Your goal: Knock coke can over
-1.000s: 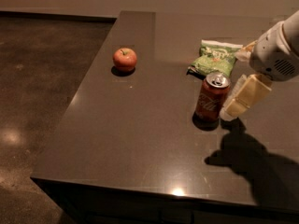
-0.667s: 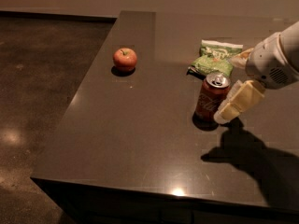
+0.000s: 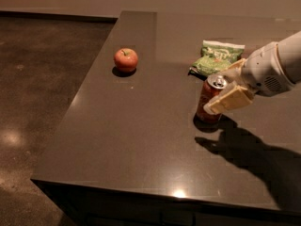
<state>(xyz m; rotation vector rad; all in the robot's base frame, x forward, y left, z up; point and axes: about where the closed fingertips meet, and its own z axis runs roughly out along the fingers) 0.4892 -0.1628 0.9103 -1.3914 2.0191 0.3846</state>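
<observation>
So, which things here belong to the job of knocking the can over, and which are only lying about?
For the job:
- coke can, standing near the table's right side
- tool, against the can's right side, near its top

Only lying about:
- red apple, far to the left
- green snack bag, behind the can

Red coke can (image 3: 206, 97) with silver top, cream claw (image 3: 216, 92) against it; red apple (image 3: 126, 59), green bag (image 3: 217, 58), dark table (image 3: 141, 140)

No legible txt: coke can (image 3: 208, 102) script, green bag (image 3: 216, 58) print unreadable. Gripper (image 3: 217, 92) at can's right side.
</observation>
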